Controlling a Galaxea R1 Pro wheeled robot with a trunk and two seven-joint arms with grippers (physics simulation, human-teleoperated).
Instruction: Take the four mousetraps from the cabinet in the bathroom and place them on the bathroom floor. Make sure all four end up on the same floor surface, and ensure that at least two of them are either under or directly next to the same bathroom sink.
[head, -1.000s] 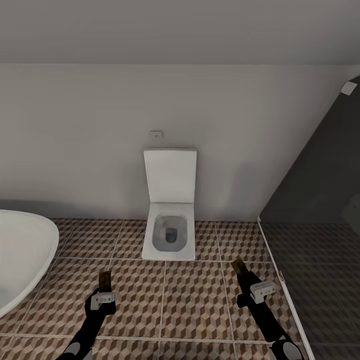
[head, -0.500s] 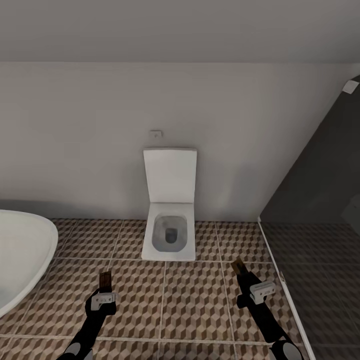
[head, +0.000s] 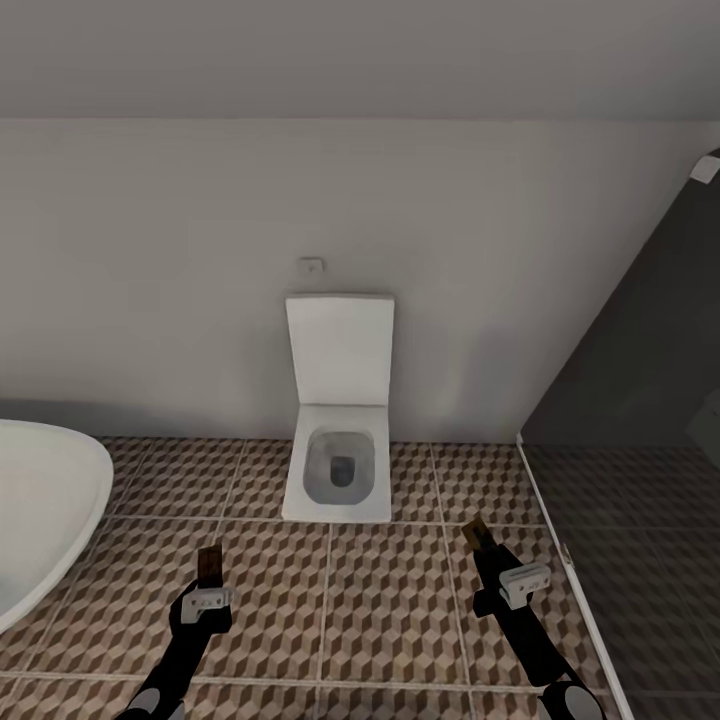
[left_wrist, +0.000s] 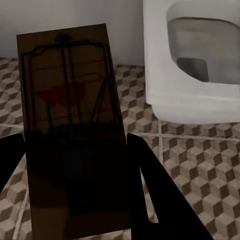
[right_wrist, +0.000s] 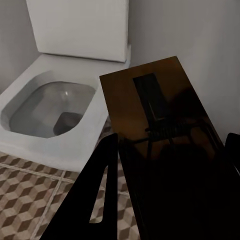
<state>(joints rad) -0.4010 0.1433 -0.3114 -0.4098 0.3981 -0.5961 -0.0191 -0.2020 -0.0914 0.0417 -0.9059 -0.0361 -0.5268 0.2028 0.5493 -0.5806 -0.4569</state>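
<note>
Each gripper holds one mousetrap above the bathroom floor (head: 385, 600), a cube-patterned tile surface. My left gripper (head: 209, 583) is shut on a tan mousetrap (head: 210, 564). Up close, that mousetrap (left_wrist: 70, 115) shows its red mark and dark wire between the black fingers (left_wrist: 150, 180) of the left gripper (left_wrist: 74, 147). My right gripper (head: 486, 560) is shut on a second mousetrap (head: 476, 535). In the right wrist view this mousetrap (right_wrist: 160, 115) sits between the fingers (right_wrist: 97, 185) of the right gripper (right_wrist: 170, 147). The cabinet is out of view.
A white toilet (head: 338, 470) with its lid up stands against the wall straight ahead. A white rounded basin (head: 40, 500) juts in at the left. A dark tiled shower area (head: 640, 480) lies right, behind a glass edge (head: 560, 560).
The head view has shifted very slightly, so the camera moved. Both arms keep their pose and their mousetraps.
</note>
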